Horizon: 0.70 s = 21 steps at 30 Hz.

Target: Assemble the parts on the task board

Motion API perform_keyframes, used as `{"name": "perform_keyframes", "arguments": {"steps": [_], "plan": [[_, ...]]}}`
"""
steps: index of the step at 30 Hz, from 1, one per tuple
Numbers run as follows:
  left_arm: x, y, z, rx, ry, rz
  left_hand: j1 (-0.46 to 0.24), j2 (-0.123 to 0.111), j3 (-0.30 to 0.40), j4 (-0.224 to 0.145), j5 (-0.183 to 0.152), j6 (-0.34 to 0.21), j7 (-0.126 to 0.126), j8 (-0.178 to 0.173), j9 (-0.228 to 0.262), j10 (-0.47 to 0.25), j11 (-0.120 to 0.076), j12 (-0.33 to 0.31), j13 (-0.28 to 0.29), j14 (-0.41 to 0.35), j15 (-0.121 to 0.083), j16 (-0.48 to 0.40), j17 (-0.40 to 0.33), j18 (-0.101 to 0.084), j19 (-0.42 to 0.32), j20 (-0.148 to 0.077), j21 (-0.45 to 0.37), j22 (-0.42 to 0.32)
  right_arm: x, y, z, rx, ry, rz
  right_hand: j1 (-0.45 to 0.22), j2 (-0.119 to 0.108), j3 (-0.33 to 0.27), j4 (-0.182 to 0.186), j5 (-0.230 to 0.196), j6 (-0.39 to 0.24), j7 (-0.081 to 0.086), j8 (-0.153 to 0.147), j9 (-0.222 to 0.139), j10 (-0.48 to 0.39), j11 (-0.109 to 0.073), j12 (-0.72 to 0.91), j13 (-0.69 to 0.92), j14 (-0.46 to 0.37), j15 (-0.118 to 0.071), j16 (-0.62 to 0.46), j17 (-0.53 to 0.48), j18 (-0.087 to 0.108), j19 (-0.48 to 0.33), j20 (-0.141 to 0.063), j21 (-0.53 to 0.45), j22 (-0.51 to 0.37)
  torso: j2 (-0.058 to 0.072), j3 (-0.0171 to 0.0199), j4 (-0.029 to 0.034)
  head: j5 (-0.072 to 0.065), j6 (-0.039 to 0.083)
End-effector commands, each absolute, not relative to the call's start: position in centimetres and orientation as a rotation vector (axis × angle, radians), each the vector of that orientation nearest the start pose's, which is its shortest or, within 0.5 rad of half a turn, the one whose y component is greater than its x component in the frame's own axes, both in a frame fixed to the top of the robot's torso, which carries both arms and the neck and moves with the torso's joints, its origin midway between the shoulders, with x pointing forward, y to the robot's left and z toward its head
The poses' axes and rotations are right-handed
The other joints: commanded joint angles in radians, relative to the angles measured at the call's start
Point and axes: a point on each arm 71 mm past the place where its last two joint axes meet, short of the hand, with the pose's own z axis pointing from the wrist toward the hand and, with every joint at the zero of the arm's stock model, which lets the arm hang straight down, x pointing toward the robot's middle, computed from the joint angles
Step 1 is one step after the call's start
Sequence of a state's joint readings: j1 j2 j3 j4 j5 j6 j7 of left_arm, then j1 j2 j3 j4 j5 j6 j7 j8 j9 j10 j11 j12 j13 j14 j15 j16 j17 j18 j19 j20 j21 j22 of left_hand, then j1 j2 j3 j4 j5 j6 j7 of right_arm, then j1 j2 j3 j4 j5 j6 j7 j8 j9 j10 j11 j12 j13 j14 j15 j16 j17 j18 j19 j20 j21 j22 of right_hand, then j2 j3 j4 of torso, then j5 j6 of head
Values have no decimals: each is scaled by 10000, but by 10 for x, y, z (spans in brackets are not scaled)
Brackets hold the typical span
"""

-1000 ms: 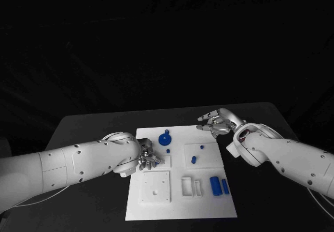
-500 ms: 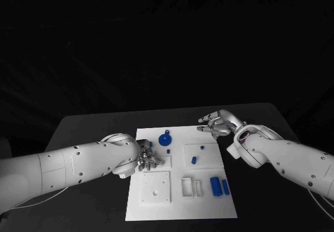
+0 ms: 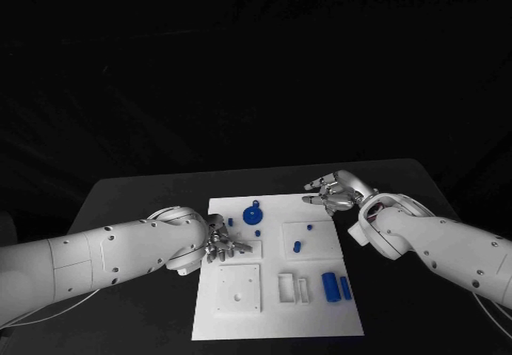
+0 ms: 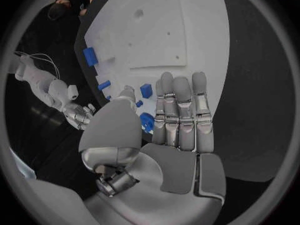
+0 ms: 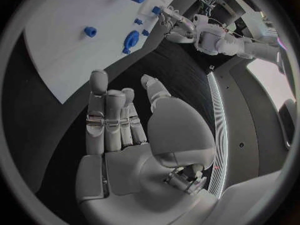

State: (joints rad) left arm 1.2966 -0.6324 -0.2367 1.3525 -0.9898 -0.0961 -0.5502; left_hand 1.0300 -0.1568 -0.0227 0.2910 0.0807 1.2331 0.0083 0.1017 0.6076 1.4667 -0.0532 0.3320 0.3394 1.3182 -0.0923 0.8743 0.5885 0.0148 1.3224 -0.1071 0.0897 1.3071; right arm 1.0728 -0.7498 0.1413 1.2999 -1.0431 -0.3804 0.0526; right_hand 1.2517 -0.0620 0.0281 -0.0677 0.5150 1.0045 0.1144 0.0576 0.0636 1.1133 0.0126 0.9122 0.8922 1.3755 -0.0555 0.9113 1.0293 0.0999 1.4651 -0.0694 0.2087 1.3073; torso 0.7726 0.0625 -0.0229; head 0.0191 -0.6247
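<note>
The white task board lies in the middle of the black table. On its far half are a round blue part and several small blue pieces, one of them a peg. Two blue cylinders lie near its right edge. My left hand hovers over the board's left edge with its fingers straight and nothing in them; in the left wrist view a small blue piece lies just past the fingertips. My right hand is over the bare table off the board's far right corner, fingers apart and holding nothing.
White square fixtures stand on the board: a plate with holes at the near left and a slotted holder beside it. Black table surrounds the board on all sides.
My left hand has drawn back a little along the board's left edge, uncovering a small blue piece there. My right hand has hardly moved.
</note>
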Motion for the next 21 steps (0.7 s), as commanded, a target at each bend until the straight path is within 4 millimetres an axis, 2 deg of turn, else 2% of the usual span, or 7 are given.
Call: {"name": "perform_keyframes", "arguments": {"steps": [1,12,14,16,18,19,21], "plan": [[501,176,-246,-3153,22192,-3375,-80,-58,-65,4,-29,30,17,-14,13,96,75,-13,-13,-44,57,-62,-17,-94,65,-10,-58,-2,525,-228,-199,3671,15911,8778,-80,0,-19,-62,59,-29,44,48,17,-90,-11,-1,-12,-41,2,-36,-9,69,239,-42,-37,244,-3,5,4,4,13],[503,186,-232,-3968,22124,-3938,150,323,52,-74,149,-6,34,-16,-25,22,99,-63,-50,-102,86,-138,-73,-84,30,19,-131,-43,525,-231,-200,3712,15896,8705,-84,-1,-12,-61,81,-45,47,49,18,-89,-9,-3,-17,-35,3,-27,-5,70,243,-40,-46,243,-6,14,3,8,40],[507,190,-225,-4202,22016,-4080,336,719,-65,-359,276,-142,105,-102,-155,-123,158,-154,-116,-213,156,-290,-171,-56,-68,85,-200,-164,525,-232,-200,3725,15887,8691,-84,-1,-12,-61,81,-45,47,49,18,-89,-9,-3,-17,-35,3,-27,-5,70,243,-40,-46,243,-7,17,3,9,53],[512,195,-217,-4362,21922,-4197,537,1202,-391,-990,949,-270,170,-209,-499,-254,222,-285,-257,-295,238,-487,-327,2,-188,173,-203,-451,525,-232,-200,3748,15882,8684,-84,-1,-12,-61,81,-45,47,49,18,-89,-9,-3,-17,-35,3,-27,-5,70,243,-40,-46,243,-7,19,4,10,61],[518,199,-208,-4431,21918,-4310,693,1601,-743,-1384,999,-298,229,-259,-1035,-290,286,-353,-374,-305,258,-589,-434,28,-201,203,-196,-752,525,-233,-200,3762,15878,8679,-84,-1,-12,-61,81,-45,47,49,18,-89,-9,-3,-17,-35,3,-27,-5,70,243,-40,-46,243,-1,19,-4,27,74],[520,201,-205,-4410,21956,-4347,979,1673,-737,-1646,1074,-342,264,-282,-1206,-304,278,-368,-400,-319,260,-611,-454,22,-201,209,-191,-814,525,-233,-200,3767,15877,8676,-84,-1,-12,-61,81,-45,47,49,18,-89,-9,-3,-17,-35,3,-27,-5,70,243,-40,-46,243,-2,21,-7,32,84],[525,203,-199,-4370,21988,-4376,1719,1664,-621,-2222,1790,-349,237,-293,-1378,-353,262,-425,-450,-352,255,-662,-486,12,-232,211,-201,-881,526,-233,-201,3775,15873,8671,-84,-1,-12,-61,81,-45,47,49,18,-89,-9,-3,-17,-35,3,-27,-5,70,243,-40,-46,243,1,20,-15,34,110]]}}
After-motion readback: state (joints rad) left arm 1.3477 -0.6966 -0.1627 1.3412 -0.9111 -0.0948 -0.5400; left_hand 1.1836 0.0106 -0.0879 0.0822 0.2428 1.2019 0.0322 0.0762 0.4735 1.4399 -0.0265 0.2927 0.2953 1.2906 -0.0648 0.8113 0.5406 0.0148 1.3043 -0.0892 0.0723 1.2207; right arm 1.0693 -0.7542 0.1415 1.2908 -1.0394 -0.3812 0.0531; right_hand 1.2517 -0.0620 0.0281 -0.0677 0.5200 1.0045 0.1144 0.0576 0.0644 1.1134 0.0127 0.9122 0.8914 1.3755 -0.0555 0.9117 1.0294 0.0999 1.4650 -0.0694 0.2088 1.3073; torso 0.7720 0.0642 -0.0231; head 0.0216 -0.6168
